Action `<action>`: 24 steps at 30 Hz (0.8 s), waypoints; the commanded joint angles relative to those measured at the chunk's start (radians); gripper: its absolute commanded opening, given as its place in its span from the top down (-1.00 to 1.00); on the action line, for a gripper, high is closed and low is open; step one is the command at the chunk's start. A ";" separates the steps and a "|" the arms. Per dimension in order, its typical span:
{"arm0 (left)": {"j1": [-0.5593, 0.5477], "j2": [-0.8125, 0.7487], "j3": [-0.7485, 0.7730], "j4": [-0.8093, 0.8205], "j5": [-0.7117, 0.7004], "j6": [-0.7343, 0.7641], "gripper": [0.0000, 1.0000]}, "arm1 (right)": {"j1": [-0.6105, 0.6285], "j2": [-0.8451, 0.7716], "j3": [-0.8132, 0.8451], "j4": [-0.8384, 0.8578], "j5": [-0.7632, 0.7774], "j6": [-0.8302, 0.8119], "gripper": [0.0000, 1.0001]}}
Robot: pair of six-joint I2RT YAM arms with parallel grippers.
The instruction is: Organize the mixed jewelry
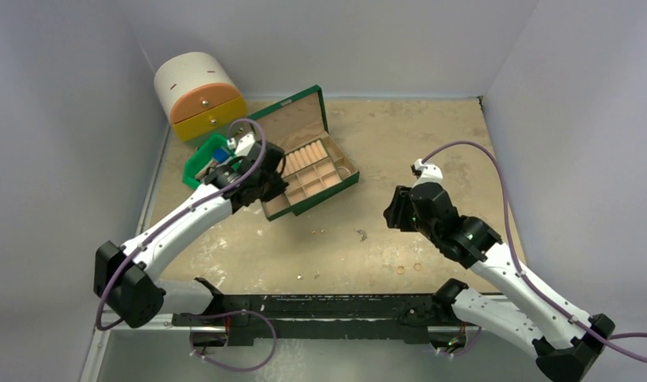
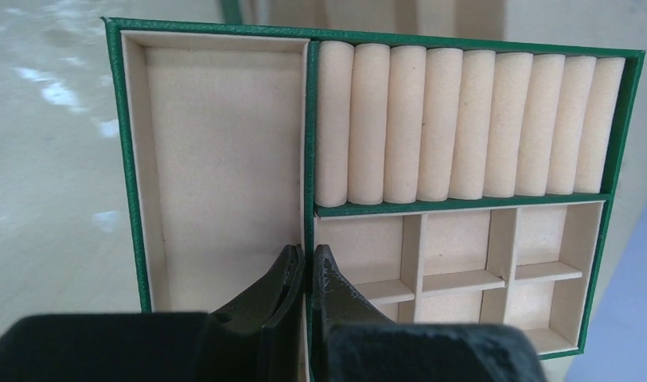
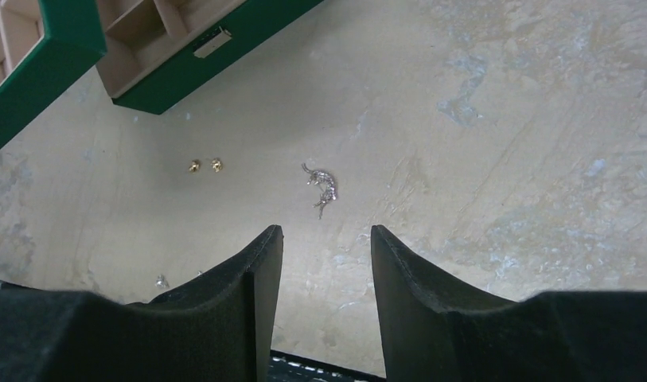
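Observation:
The mixed jewelry lies loose on the tan table: a silver charm (image 1: pixel 360 234) (image 3: pixel 324 187), two gold studs (image 1: pixel 318 231) (image 3: pixel 205 165), two gold rings (image 1: pixel 409 269) and tiny pieces (image 1: pixel 308 276) near the front rail. The open green jewelry box (image 1: pixel 348 177) (image 2: pixel 127 159) shows cream ring rolls (image 2: pixel 463 123) and small compartments (image 2: pixel 455 239). My left gripper (image 1: pixel 274 180) (image 2: pixel 308 253) is shut, low over the box. Its slit lines up with the green divider (image 2: pixel 310 143); whether it pinches it I cannot tell. My right gripper (image 1: pixel 393 212) (image 3: pixel 326 232) is open above bare table, just short of the charm.
A white, orange and yellow drawer unit (image 1: pixel 199 95) stands at the back left. A green plastic bin (image 1: pixel 200 159) sits beside the box, partly under my left arm. Grey walls close in three sides. The black rail (image 1: pixel 320 306) runs along the near edge.

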 commanded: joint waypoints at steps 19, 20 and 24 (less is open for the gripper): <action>-0.076 0.456 0.333 0.375 -0.127 -0.014 1.00 | 0.005 -0.114 0.050 -0.137 0.077 0.086 0.03; -0.076 0.463 0.339 0.376 -0.143 -0.013 1.00 | 0.004 -0.119 0.052 -0.142 0.077 0.086 0.03; -0.074 0.480 0.339 0.384 -0.193 -0.022 1.00 | 0.005 -0.133 0.052 -0.159 0.078 0.089 0.02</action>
